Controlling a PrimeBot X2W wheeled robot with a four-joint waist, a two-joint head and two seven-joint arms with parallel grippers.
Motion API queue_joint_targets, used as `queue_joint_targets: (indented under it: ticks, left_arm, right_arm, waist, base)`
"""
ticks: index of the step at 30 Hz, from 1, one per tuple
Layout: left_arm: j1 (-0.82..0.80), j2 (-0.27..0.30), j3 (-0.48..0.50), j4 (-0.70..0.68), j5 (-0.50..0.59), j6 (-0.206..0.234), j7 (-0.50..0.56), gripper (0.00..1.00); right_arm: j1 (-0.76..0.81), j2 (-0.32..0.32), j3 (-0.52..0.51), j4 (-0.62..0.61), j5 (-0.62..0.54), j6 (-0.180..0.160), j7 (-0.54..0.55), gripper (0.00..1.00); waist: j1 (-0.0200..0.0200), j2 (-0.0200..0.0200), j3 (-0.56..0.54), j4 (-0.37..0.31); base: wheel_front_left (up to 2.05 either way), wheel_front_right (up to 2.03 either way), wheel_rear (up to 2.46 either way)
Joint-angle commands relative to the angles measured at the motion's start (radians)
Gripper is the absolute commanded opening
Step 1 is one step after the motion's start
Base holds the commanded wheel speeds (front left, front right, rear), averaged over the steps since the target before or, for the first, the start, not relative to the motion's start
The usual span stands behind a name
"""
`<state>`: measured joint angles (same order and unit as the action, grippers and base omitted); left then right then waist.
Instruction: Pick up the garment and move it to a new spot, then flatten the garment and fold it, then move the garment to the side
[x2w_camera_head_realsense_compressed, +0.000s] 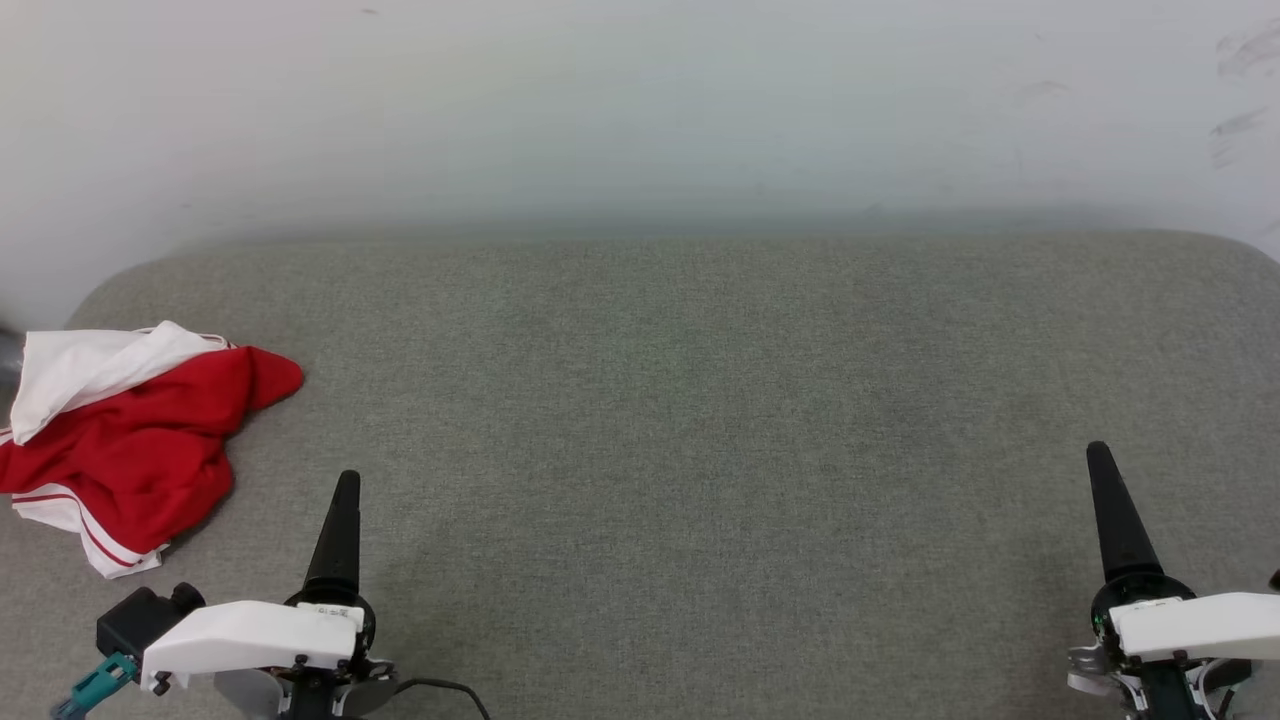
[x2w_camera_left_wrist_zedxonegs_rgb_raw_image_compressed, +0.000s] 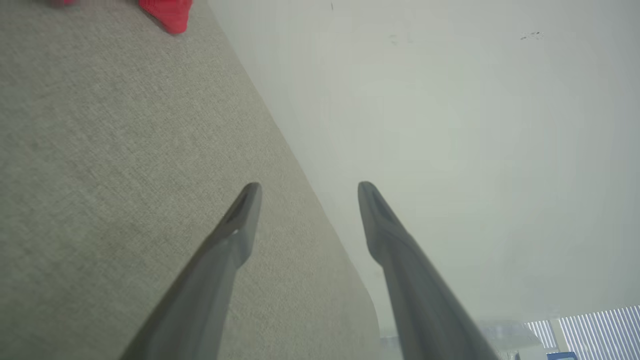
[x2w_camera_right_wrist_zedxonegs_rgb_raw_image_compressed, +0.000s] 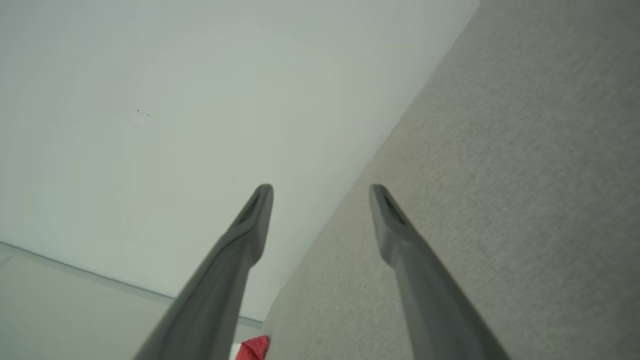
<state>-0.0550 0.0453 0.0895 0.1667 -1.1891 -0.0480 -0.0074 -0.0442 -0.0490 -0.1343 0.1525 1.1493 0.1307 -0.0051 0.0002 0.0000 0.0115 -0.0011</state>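
Note:
The garment (x2w_camera_head_realsense_compressed: 130, 440) lies crumpled at the far left of the grey fabric surface (x2w_camera_head_realsense_compressed: 680, 430), red with a white sleeve on top and striped trim at its near edge. My left gripper (x2w_camera_head_realsense_compressed: 342, 510) hovers to the right of the garment, apart from it, seen edge-on. In the left wrist view my left gripper (x2w_camera_left_wrist_zedxonegs_rgb_raw_image_compressed: 305, 187) is open and empty, with a red tip of the garment (x2w_camera_left_wrist_zedxonegs_rgb_raw_image_compressed: 167, 12) at the top. My right gripper (x2w_camera_head_realsense_compressed: 1112, 500) is at the far right. In the right wrist view my right gripper (x2w_camera_right_wrist_zedxonegs_rgb_raw_image_compressed: 320, 189) is open and empty, with a scrap of the garment (x2w_camera_right_wrist_zedxonegs_rgb_raw_image_compressed: 252, 348) at the bottom edge.
A pale wall (x2w_camera_head_realsense_compressed: 640, 100) rises directly behind the surface's rounded back edge. The wide grey middle stretch between the two grippers has nothing on it.

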Motion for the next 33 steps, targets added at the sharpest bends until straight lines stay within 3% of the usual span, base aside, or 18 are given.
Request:
queue_joint_targets:
  ticks: [1,17,33]
  left_arm:
    - [-0.019,0.003,-0.007,-0.025,0.049,0.008,-0.011,1.00]
    - [-0.012,0.004,-0.057,-0.050,0.359,0.067,-0.066,1.00]
    - [-0.008,0.016,-0.102,-0.071,0.588,0.114,-0.116,1.00]
  right_arm:
    - [-0.008,-0.002,0.006,-0.033,-0.057,0.000,-0.012,1.00]
    - [0.013,-0.002,0.049,-0.101,-0.385,0.000,-0.067,1.00]
    - [0.032,-0.002,0.069,-0.128,-0.622,0.000,-0.116,1.00]
  waist:
    - [-0.0001,0.0000,0.000,0.000]
    - [-0.0001,0.0000,0.004,0.001]
    - [-0.0002,0.0000,0.004,0.004]
  base:
    - [0.00,0.00,0.00]
    - [0.00,0.00,0.00]
    - [0.00,0.00,0.00]
